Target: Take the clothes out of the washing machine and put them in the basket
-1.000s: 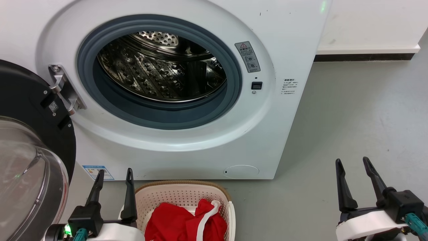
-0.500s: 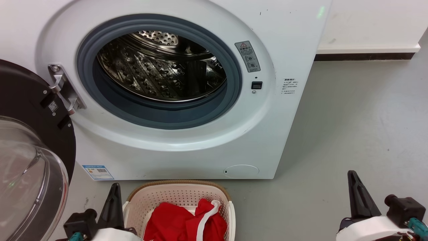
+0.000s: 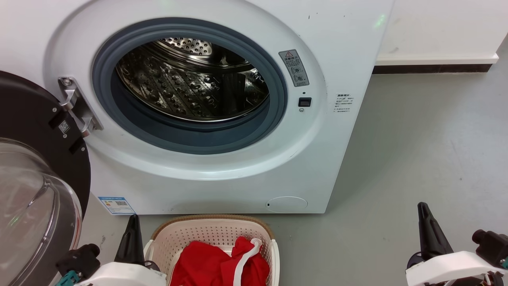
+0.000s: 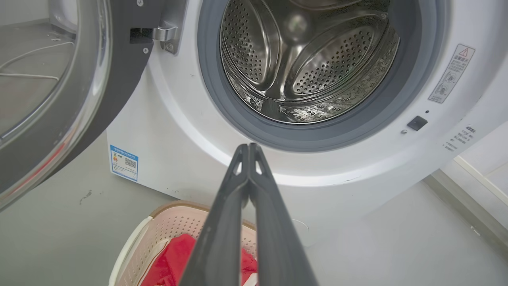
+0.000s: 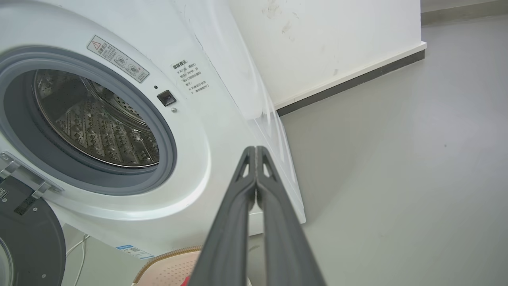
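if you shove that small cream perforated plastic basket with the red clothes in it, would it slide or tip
Probably slides: the cream perforated plastic basket sits flat on smooth grey floor. Likely light, its thin holed walls holding soft red clothes.

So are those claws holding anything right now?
Nothing. The left gripper and right gripper are both shut empty; the red clothes lie in the basket.

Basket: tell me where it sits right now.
In the head view the basket sits on the floor at the bottom, left of centre, before the washing machine, holding the red clothes, with the left pincer beside its left rim.
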Robot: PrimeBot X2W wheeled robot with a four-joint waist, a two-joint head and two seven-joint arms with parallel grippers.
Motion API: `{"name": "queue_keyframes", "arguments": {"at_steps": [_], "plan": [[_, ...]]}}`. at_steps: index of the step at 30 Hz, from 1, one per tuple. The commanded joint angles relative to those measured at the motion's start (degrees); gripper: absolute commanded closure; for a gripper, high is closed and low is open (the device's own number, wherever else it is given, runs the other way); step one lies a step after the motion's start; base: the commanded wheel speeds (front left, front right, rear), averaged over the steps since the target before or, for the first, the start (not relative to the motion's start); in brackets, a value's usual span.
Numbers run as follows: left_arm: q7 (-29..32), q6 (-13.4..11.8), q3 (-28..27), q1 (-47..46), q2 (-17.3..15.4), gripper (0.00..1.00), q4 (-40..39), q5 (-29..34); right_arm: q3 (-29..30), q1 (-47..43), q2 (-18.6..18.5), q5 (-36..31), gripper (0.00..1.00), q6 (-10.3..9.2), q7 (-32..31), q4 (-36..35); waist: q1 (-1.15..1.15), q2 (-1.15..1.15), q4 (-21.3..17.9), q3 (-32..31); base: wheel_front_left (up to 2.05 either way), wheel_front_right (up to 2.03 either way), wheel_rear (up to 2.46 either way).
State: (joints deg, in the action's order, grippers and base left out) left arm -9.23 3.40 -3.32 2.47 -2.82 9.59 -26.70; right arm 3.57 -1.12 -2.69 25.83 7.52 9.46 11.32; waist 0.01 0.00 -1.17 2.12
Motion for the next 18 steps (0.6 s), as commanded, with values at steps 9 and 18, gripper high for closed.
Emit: {"name": "queue_keyframes", "arguments": {"at_steps": [9, 18], "plan": [[2.3, 0.8, -0.6, -2.6, -0.1, 1.0, 0.0, -10.3, 0.6, 2.6, -0.1, 10.5, 1.0, -0.01, -2.4, -0.2, 0.0, 0.0, 0.1, -0.2, 0.0, 0.0, 0.0], [4.1, 1.2, -1.0, -3.6, -0.1, 1.0, 0.6, -17.9, 0.9, 3.4, -0.2, 18.2, 1.0, -0.02, -4.3, 0.2, 0.0, 0.0, 0.2, -0.3, 0.0, 0.0, 0.0]]}}
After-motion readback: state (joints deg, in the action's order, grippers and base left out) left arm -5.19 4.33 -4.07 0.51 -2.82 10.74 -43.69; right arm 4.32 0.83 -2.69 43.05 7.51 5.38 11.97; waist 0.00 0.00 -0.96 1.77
